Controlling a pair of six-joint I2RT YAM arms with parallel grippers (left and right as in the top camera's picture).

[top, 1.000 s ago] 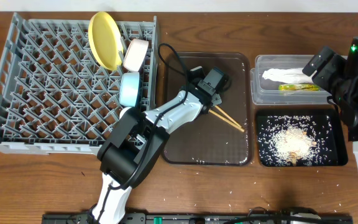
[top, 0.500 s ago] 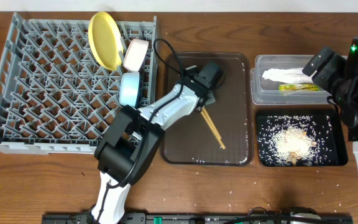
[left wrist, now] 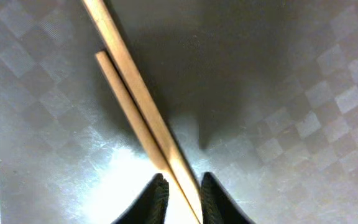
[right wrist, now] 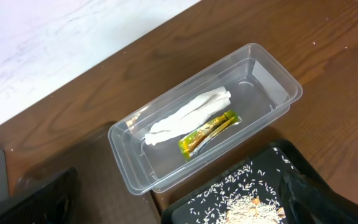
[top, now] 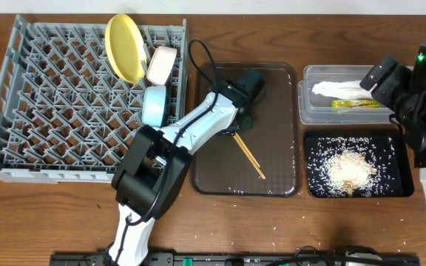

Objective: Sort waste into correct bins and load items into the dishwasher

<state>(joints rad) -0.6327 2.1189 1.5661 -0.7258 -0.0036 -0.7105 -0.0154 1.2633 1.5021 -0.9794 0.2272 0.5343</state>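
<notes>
The pair of wooden chopsticks [top: 250,157] lies slanted over the dark brown serving tray [top: 276,89]. My left gripper [top: 239,127] is opening slightly around their upper end; in the left wrist view the chopsticks [left wrist: 135,106] run between the jaws [left wrist: 183,182]. My right gripper [top: 379,77] is open and empty above the clear tub [top: 302,111]; its jaws [right wrist: 179,190] are spread wide. The tub holds the white tissue [right wrist: 188,115] and the green-and-yellow wrapper [right wrist: 207,132]. Rice crumbs [top: 346,168] fill the black tray [top: 407,166]. The yellow plate [top: 126,46], pinkish bowl [top: 161,65] and blue bowl [top: 154,103] stand in the grey rack [top: 50,111]. The cup is not visible.
Stray rice grains [top: 272,225] lie on the wooden table in front of the serving tray. The left arm's black cable [top: 202,63] loops over the tray's back left corner. The rack fills the left side of the table.
The left gripper shifted slightly left and turned, swinging the chopsticks from pointing right toward pointing at the tray's front. The right arm has not moved.
</notes>
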